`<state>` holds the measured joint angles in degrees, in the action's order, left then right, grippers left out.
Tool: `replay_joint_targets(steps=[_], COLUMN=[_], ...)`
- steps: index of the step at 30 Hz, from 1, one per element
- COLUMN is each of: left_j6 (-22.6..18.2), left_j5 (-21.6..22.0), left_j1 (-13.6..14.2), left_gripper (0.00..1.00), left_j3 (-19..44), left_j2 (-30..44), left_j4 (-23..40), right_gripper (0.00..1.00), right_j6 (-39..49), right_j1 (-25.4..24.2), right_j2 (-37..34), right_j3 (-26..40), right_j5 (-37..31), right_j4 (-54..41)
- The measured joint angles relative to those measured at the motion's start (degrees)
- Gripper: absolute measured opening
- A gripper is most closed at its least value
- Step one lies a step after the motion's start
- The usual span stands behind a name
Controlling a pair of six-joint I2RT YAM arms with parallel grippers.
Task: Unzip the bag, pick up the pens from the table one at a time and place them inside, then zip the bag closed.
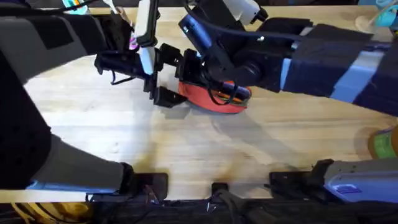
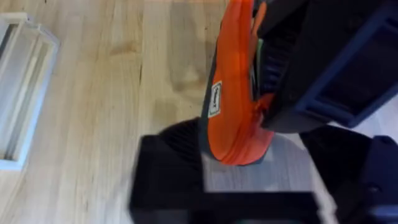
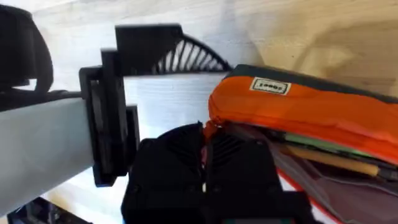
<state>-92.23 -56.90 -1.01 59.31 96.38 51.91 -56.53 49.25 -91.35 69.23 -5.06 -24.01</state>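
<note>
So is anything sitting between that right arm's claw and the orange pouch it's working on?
Nothing visible is. The right end effector is already at the open edge of the bag, at the end nearest the left end effector. Pens lie inside the opening.

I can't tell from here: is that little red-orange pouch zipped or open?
Open. The soft red-orange pencil pouch gapes along its length in the right wrist view, with slim pens showing inside.

A white slotted tray (image 2: 22, 93) lies flat (beside nothing else) on pale wood.
</note>
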Motion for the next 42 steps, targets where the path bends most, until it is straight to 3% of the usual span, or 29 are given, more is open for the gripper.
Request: replay_joint_targets(steps=[2, 6, 7, 15, 25, 33, 42], left_j6=[0.9, 1.6, 1.6, 2.7, 3.3, 3.5, 3.7], left_j5=[-0.2, -0.1, -0.1, 1.2, 1.2, 0.1, -0.8], left_j1=[0.5, 1.4, 1.5, 1.6, 2.2, 2.9, 3.3], left_gripper=[0.722, 0.098, 0.063, 0.045, 0.044, 0.043, 0.043], left_j3=[0.0, 0.0, 0.0, 0.0, 0.0, 0.0, 0.0], left_j2=[0.0, 0.0, 0.0, 0.1, 0.4, 0.4, 0.4], left_j4=[-0.6, -1.1, -1.2, -1.2, -1.1, -1.1, -1.2], right_gripper=[0.032, 0.031, 0.031, 0.031, 0.033, 0.035, 0.037], right_j6=[0.0, 0.5, 0.8, 1.8, 6.5, 8.4, 8.6], right_j1=[0.0, 0.0, 0.0, -4.4, -20.4, -29.8, -33.7], right_j2=[0.0, 0.0, 0.0, 0.9, 3.1, 3.1, 1.4], right_j3=[0.0, 0.0, 0.0, 0.1, 0.1, 0.1, 0.1], right_j5=[0.0, 0.2, 0.2, 1.6, 3.8, 6.6, 9.4], right_j4=[0.0, -0.2, -0.5, -9.0, -24.2, -27.7, -27.9])
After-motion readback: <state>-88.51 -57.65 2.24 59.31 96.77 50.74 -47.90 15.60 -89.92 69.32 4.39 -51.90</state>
